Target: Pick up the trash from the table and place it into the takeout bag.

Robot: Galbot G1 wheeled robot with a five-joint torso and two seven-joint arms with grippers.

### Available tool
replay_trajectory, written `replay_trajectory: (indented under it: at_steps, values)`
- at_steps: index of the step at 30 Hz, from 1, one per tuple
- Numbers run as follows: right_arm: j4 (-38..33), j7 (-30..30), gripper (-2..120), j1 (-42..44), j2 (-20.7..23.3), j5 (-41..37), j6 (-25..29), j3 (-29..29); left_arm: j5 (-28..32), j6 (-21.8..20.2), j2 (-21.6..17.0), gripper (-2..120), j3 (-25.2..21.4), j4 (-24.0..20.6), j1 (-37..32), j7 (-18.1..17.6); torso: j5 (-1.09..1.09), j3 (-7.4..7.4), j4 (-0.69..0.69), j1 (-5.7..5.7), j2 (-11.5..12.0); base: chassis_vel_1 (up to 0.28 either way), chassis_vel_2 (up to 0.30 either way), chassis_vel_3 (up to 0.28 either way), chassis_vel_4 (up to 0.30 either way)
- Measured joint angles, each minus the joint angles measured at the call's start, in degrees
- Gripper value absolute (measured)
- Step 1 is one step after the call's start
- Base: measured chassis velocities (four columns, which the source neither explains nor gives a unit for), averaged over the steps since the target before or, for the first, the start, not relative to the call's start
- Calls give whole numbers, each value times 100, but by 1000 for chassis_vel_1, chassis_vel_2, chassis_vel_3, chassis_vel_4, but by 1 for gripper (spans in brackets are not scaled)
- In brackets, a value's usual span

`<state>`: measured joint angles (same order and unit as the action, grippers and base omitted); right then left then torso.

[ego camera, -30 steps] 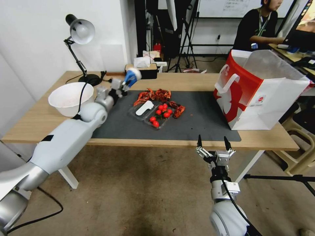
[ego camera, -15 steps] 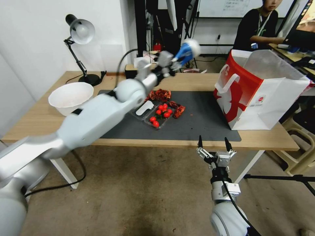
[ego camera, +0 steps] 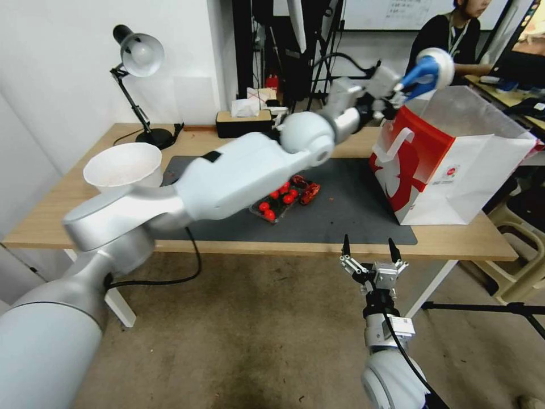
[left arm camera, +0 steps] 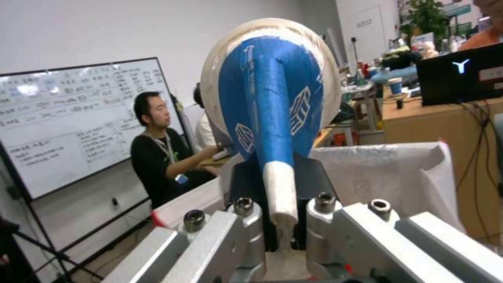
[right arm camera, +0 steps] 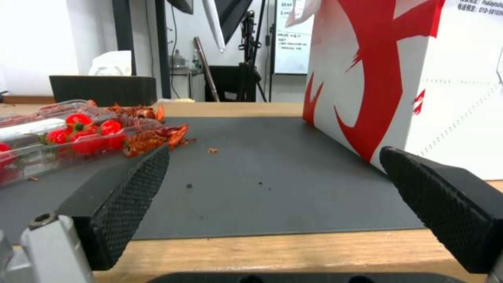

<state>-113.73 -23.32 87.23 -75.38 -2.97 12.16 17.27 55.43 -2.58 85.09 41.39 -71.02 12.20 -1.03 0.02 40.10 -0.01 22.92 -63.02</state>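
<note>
Blue-and-white paper cup [ego camera: 427, 69] is up in the air at the near top edge of the takeout bag [ego camera: 454, 159], pinched in the left end effector [ego camera: 404, 85], arm stretched across the desk [ego camera: 340, 142]. Head view: cup sits over the bag's red-side rim, not clearly over the middle of the opening. Risk, as I judge it: letting go here could drop it on the rim or the flat white handle [ego camera: 397, 139] so it bounces back onto the grey mat [ego camera: 352, 204]; the forearm is also close to the bag wall and could push or tip the light paper bag. Remaining trash is well apart on the mat: clear tray of red tomatoes [ego camera: 278, 204] with red scraps [ego camera: 309, 192] just beside it. White basin [ego camera: 122, 167] sits far left. Right end effector [ego camera: 369, 250] is held level in front of the desk's front edge, fingers spread, holding nothing.

Left wrist view: the left end effector's jaws are nearly shut, clamping the cup [left arm camera: 272, 102] by its wall, which is squashed flat between them. Thin crushed paper could slip. The bag's white rim [left arm camera: 388, 165] lies just beyond the cup.

Right wrist view: black ribbed pads [right arm camera: 125, 196] wide apart, nothing between them; bag wall [right arm camera: 419, 70] near one side, tomato tray [right arm camera: 68, 137] on the other.
</note>
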Motion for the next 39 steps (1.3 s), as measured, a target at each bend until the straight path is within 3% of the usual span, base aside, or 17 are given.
replay_trajectory:
  at_steps: [12,24,27,28,30,32,39]
  values:
    - [-24,-16,100,11,-47,15,7,7,-15,59,653,3,172,499,28,81,0,0,1,0,0,0,0,0,0]
    - [46,-20,100,-90,-39,9,-2,-37,-28,122,727,6,254,564,-21,104,-2,0,1,0,0,0,0,0,0]
    - [57,-19,100,-109,-41,6,-7,-43,-30,122,723,14,262,547,-37,93,-2,0,2,0,0,0,0,0,0]
    - [61,-21,100,-115,-39,2,-12,-45,-31,122,718,27,264,541,-55,80,-2,0,2,0,0,0,0,0,0]
    - [61,-23,100,-112,-38,0,-14,-44,-32,119,714,41,263,540,-58,73,-2,0,1,0,0,0,0,0,0]
    - [61,-24,100,-110,-37,0,-15,-44,-32,118,714,44,259,540,-59,72,-2,0,1,0,0,0,0,0,0]
    - [58,-28,100,-110,-35,-3,-20,-41,-37,110,709,72,186,541,-67,44,-2,0,1,0,0,0,0,0,0]
